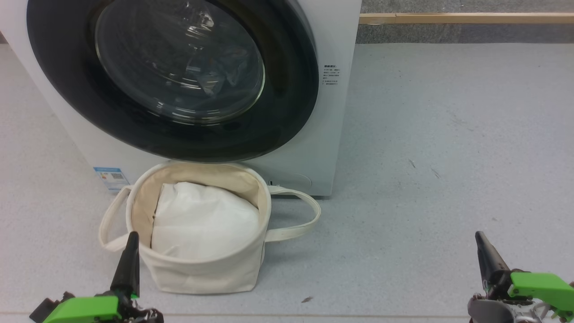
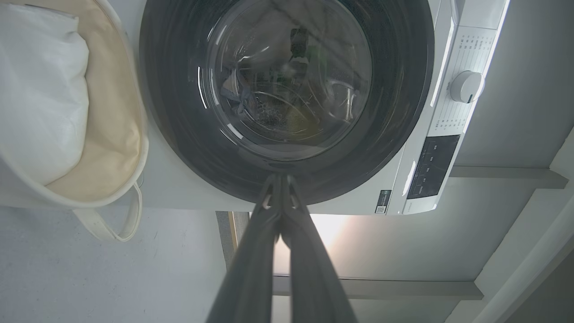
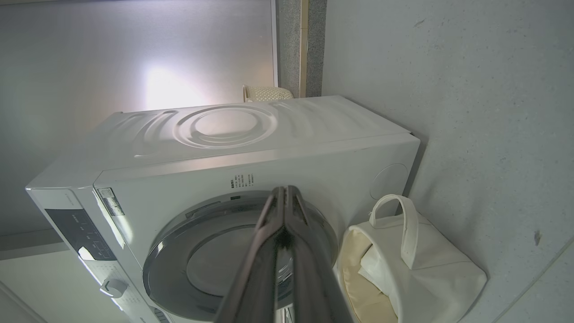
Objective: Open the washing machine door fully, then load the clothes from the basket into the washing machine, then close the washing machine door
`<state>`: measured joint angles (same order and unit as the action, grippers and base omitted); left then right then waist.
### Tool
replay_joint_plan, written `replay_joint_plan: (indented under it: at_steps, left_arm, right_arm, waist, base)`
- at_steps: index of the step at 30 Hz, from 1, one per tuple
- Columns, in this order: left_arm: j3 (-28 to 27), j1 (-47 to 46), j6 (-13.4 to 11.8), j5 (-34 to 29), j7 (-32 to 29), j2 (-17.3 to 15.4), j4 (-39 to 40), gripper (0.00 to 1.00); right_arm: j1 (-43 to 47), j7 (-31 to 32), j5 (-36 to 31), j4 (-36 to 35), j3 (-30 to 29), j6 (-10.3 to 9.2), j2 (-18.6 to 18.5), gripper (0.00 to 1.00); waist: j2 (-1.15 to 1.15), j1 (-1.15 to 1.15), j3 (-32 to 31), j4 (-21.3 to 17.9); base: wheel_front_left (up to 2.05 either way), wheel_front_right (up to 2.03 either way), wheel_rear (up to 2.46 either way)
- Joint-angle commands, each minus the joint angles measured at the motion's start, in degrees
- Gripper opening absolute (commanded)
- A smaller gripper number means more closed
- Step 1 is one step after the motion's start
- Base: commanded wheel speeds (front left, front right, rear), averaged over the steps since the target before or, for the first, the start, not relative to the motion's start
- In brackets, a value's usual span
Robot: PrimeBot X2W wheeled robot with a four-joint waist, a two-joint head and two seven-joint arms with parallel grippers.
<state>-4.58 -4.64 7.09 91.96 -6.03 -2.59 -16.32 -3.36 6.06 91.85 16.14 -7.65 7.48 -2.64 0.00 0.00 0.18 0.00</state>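
Note:
The white washing machine [image 1: 332,148] stands ahead with the washing machine door [image 1: 287,125] slightly ajar at its front, black rim around the clear glass. A dim crumpled shape shows behind the glass; I cannot tell whether it is the clothes. The cream basket [image 1: 202,273] sits on the floor just before the door and holds a plain white bundle [image 1: 202,224]. My left gripper [image 1: 132,235] is shut and empty, its tip beside the basket's left rim. My right gripper [image 1: 479,235] is shut and empty, far to the right over bare floor. The left wrist view shows the door [image 2: 179,134] beyond the closed left gripper [image 2: 280,177].
Grey speckled floor [image 1: 448,134] spreads to the right of the machine. A wooden skirting strip [image 1: 466,18] runs along the back wall. The control panel and dial [image 2: 466,86] sit above the door. The basket's loop handle [image 1: 305,215] sticks out to the right.

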Motion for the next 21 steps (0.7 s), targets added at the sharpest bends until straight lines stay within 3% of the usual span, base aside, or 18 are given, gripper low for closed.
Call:
replay_joint_plan:
  at_steps: [1,21]
  left_arm:
    - [-2.00,-1.55,0.40,0.16,-0.50,-0.30,2.27,0.00]
    - [-2.00,-1.55,0.40,0.15,-0.51,-0.30,2.27,0.00]
  right_arm:
    - [-2.82,0.43,0.31,-2.12,1.13,0.01,-0.24,0.00]
    - [-2.82,0.43,0.31,-2.12,1.13,0.01,-0.23,0.00]
  waist:
    - [0.00,0.00,0.00,0.00]
    - [0.00,0.00,0.00,0.00]
  base:
    - [0.00,0.00,0.00]
    - [0.00,0.00,0.00]
